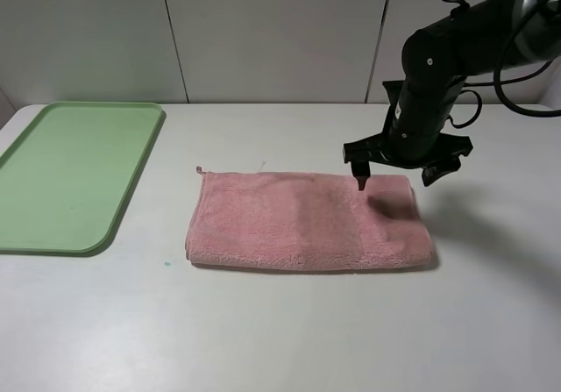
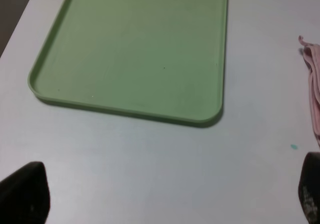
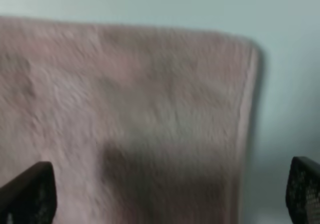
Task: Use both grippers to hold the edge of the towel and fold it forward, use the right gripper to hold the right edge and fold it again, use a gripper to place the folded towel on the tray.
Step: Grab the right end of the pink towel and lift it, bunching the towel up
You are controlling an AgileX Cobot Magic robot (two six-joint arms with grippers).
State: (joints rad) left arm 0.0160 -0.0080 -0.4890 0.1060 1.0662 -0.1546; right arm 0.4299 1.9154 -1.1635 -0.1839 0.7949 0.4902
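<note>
The pink towel (image 1: 307, 221) lies folded into a long strip on the white table, its corner loop (image 1: 200, 170) at the far left. My right gripper (image 1: 399, 177) hovers open and empty just above the towel's far right part. In the right wrist view the gripper (image 3: 167, 194) has its fingers (image 3: 30, 194) wide apart over the towel (image 3: 125, 108), with the hem (image 3: 247, 108) beside bare table. The light-green tray (image 1: 131, 181) lies at the left. The left wrist view shows the tray (image 2: 135, 48), a sliver of towel (image 2: 314, 83), and my left gripper (image 2: 165, 194) open and empty.
A white panelled wall (image 1: 263, 32) stands behind the table. A small green speck (image 1: 164, 263) marks the table between tray and towel. The left arm is out of the exterior view.
</note>
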